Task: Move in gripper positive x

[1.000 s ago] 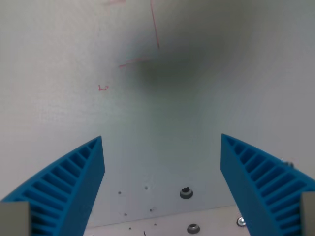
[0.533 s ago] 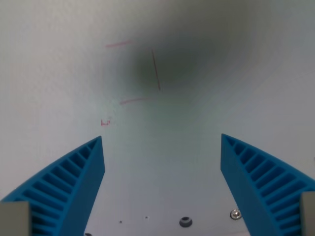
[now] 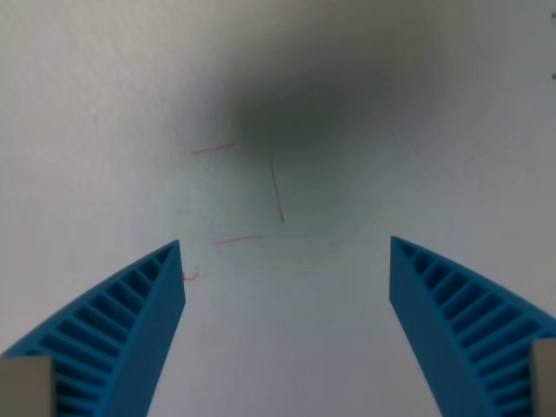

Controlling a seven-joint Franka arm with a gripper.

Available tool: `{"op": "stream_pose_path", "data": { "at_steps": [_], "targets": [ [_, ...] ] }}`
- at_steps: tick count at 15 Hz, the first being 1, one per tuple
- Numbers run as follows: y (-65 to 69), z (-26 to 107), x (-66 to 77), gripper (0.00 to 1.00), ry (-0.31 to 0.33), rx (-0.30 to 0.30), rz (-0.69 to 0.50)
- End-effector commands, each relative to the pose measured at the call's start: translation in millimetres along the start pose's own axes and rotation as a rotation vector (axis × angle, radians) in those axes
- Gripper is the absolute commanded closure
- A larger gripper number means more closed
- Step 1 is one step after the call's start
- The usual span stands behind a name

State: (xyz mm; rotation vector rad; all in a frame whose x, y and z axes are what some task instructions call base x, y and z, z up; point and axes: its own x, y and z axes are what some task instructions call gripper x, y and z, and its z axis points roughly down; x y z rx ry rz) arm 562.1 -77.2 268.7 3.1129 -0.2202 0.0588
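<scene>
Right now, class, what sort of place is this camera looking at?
Probably a lab test bench: a plain white table with thin red pen marks, seen past the open blue gripper, whose shadow falls on it.

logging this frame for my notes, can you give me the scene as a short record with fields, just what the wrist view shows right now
view: wrist camera looking down on a pale surface
gripper: gripper open, nothing between the blue ribbed fingers
surface marks: thin red lines near the middle, just above the gap between the fingers
small mark: red scribble beside the tip of the finger on the wrist view's left
shadow: dark blurred patch above the red lines
objects: none visible to grasp
</scene>
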Motion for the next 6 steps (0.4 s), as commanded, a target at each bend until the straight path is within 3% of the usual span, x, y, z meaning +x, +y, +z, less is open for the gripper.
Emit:
{"op": "stream_pose_path", "data": {
  "at_steps": [1,6],
  "targets": [
    [0.0,-1.7,18.6,0.0,-0.043,0.015,0.0],
    [0.0,-0.6,43.5,0.0,-0.043,0.015,0.0]
  ]
}}
